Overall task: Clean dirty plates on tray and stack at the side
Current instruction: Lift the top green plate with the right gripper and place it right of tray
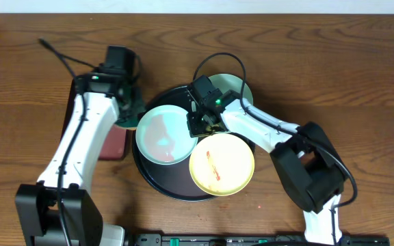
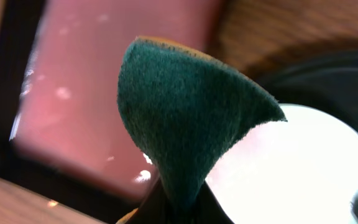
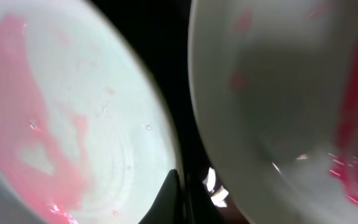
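A mint-green plate [image 1: 164, 134] with a red smear lies on the left of the black tray [image 1: 157, 186]. A yellow plate [image 1: 221, 164] with a red streak lies on the tray's front right. A second mint-green plate [image 1: 237, 89] lies at the tray's back right edge, partly hidden by the right arm. My right gripper [image 1: 198, 123] is shut on the near rim of the smeared mint plate [image 3: 73, 112], beside the yellow plate [image 3: 278, 93]; its fingers [image 3: 179, 199] pinch the rim. My left gripper [image 1: 130, 109] is shut on a green sponge [image 2: 185, 112] just left of that plate [image 2: 291, 168].
A dark red rectangular tray [image 1: 115, 140] lies left of the black tray, under the left arm; it also shows in the left wrist view [image 2: 104, 81]. Bare wooden table [image 1: 334, 68] surrounds both trays.
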